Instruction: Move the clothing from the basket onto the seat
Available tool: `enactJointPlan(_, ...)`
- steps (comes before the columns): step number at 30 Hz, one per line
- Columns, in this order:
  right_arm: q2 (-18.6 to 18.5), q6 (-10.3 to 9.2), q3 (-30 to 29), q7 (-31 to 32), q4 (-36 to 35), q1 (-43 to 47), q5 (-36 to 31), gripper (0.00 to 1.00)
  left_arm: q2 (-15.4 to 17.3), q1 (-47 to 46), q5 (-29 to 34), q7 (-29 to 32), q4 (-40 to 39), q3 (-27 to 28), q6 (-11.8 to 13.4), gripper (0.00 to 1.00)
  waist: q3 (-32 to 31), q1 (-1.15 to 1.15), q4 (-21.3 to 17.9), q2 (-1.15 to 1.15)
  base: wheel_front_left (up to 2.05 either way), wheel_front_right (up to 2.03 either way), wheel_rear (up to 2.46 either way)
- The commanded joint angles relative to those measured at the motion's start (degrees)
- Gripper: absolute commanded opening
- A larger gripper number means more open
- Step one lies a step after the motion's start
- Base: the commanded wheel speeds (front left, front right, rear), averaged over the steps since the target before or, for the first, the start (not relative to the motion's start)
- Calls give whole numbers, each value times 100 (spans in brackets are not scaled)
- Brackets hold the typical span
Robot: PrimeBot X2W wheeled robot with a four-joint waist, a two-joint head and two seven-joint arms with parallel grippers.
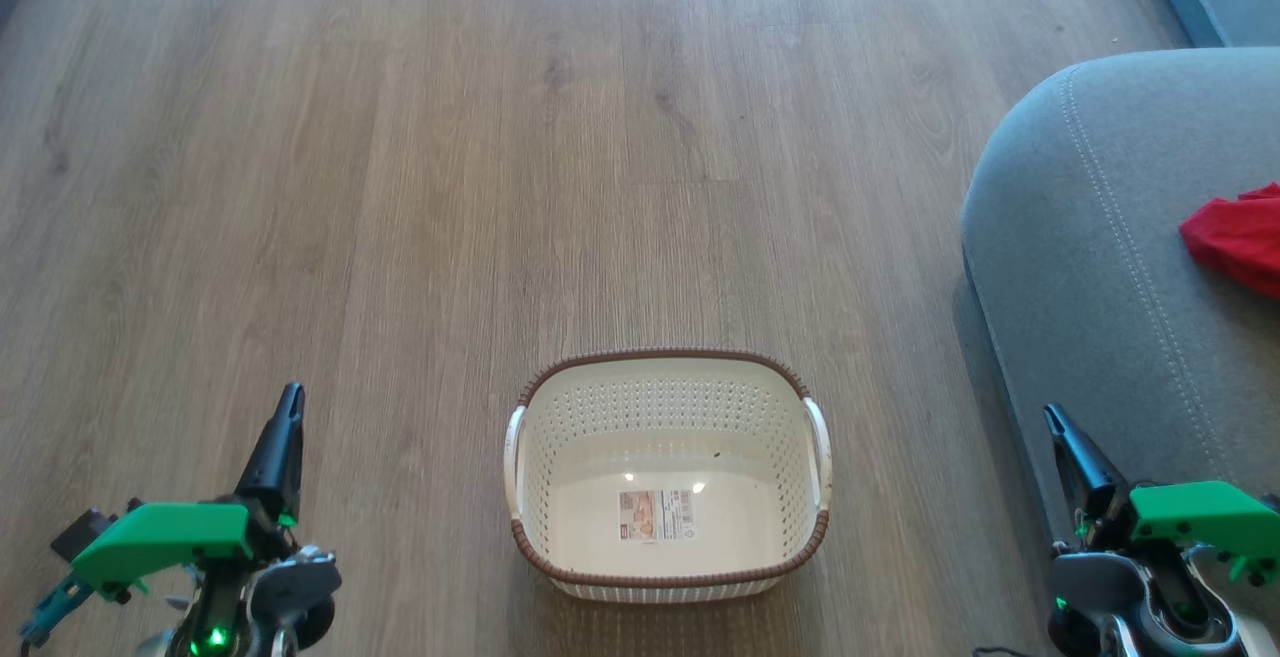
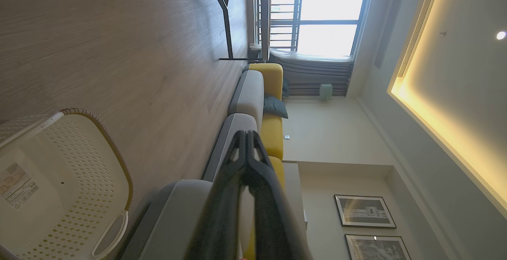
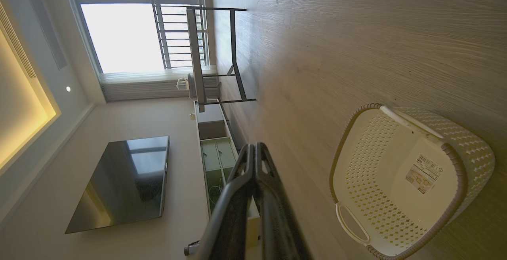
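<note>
The perforated basket (image 1: 665, 353) is found empty on the wooden floor (image 1: 400, 187); red clothing (image 1: 1235, 237) lies on the grey seat (image 1: 1090, 267), cut off by the head view's right edge. The left gripper (image 1: 290, 399) and right gripper (image 1: 1054, 421) are closed on nothing. Should the unseen part overhang, a slip to the floor is possible; completion cannot be fully confirmed.

Illegible label (image 1: 655, 514) in basket (image 1: 660, 355)
</note>
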Motion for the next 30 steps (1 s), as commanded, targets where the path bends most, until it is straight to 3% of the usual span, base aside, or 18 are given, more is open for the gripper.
enactJointPlan(1, 4, 40, 100, 59, -234, -295, 2, 0, 39, -316, -24, 42, -198, 205, -38, 0, 0, 0, 0, 0, 0, 0, 0)
enactJointPlan(30, 15, 40, 84, 72, -233, -297, -12, 0, 39, -316, -24, 41, -198, 205, -38, 0, 0, 0, 0, 0, 0, 0, 0)
